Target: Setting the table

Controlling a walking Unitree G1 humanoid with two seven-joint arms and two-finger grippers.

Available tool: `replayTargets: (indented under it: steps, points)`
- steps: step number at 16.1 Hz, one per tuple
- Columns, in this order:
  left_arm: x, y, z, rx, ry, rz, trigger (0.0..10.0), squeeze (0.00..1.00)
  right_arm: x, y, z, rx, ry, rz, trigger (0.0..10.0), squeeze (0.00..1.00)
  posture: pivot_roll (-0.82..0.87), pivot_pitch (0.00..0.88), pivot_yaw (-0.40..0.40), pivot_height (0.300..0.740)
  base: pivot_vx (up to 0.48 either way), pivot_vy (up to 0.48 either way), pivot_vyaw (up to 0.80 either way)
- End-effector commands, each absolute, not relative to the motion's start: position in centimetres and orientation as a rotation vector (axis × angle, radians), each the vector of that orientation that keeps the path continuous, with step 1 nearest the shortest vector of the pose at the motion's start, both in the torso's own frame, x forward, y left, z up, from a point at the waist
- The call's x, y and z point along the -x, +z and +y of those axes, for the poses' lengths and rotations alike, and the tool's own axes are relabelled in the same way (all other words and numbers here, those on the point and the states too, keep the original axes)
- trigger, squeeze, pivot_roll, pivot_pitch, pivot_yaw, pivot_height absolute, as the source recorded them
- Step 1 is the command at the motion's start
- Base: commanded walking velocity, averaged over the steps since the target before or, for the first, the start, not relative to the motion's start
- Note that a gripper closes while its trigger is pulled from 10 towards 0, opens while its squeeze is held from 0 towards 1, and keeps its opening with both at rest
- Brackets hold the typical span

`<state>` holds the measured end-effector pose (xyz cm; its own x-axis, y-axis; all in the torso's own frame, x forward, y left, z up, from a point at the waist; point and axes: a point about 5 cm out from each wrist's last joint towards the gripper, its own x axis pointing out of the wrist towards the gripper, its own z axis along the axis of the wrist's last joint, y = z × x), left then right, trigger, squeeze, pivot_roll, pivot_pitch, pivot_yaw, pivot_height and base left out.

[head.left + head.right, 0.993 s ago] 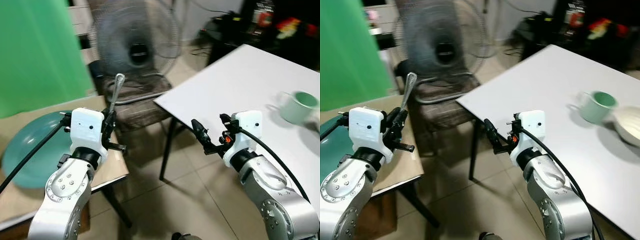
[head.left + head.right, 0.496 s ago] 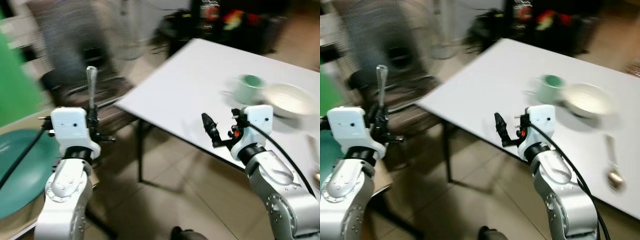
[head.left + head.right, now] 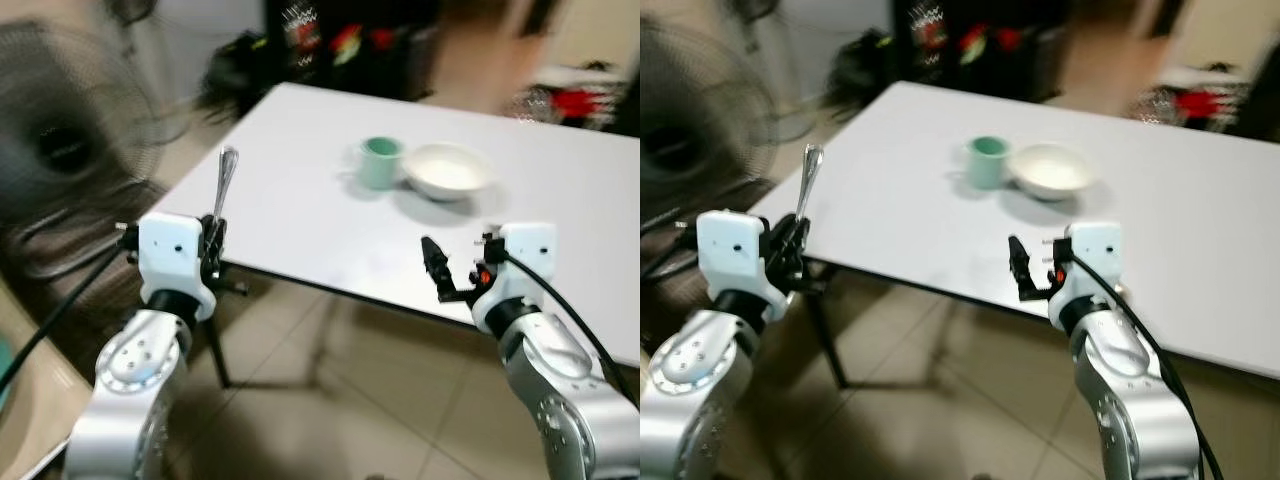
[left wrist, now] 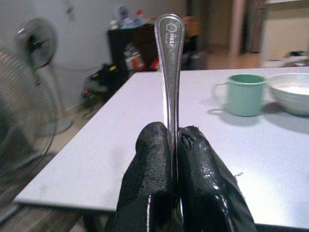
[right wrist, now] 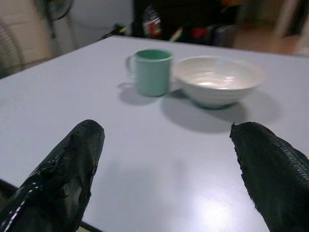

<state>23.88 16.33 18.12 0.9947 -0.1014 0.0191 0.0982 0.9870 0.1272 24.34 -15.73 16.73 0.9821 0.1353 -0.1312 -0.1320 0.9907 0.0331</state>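
Carry the spoon (image 4: pixel 169 72) in upright and level, then lay it flat on the table (image 3: pixel 300 190) just beside the bowl (image 3: pixel 447 170), around its 4 o'clock, well off the edge. Left gripper (image 4: pixel 171 145): fingers (image 4: pixel 152 169) pressed together, clamped on the spoon's stem, handle end pointing to 12 o'clock, short of the table's near corner. Right gripper (image 5: pixel 169 159): fingers (image 5: pixel 72 164) wide apart, holding nothing (mug (image 3: pixel 380 161) at the bowl's 9 o'clock, close by).
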Motion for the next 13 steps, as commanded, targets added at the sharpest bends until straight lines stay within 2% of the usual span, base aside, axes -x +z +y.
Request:
replayTargets:
  steps: [1, 6, 8, 13]
  points:
    - [-23.9, 18.4, 16.6, -0.136, -0.103, -0.026, 10.0, 0.0, -24.2, 16.4, -15.4, -0.037, 0.169, 0.16, 10.0, 0.0, 0.01, 0.002, 0.022, 0.74, 0.0, 0.0, -0.76]
    - [-24.2, 18.5, 17.4, -0.151, -0.101, -0.022, 10.0, 0.0, -24.0, 15.6, -15.0, -0.045, 0.2, 0.215, 10.0, 0.0, 0.01, 0.002, 0.025, 0.74, 0.0, 0.31, -0.77]
    - [-24.2, 18.6, 17.7, -0.17, -0.079, -0.026, 10.0, 0.0, -23.9, 15.5, -14.8, -0.051, 0.216, 0.221, 10.0, 0.0, 0.01, 0.002, 0.027, 0.74, 0.0, 0.0, -0.76]
    - [-23.8, 17.4, 18.0, -0.126, -0.05, 0.045, 10.0, 0.0, -24.1, 15.7, -14.6, -0.035, 0.249, 0.215, 10.0, 0.0, 0.01, 0.0, 0.029, 0.74, 0.0, 0.0, 0.0]
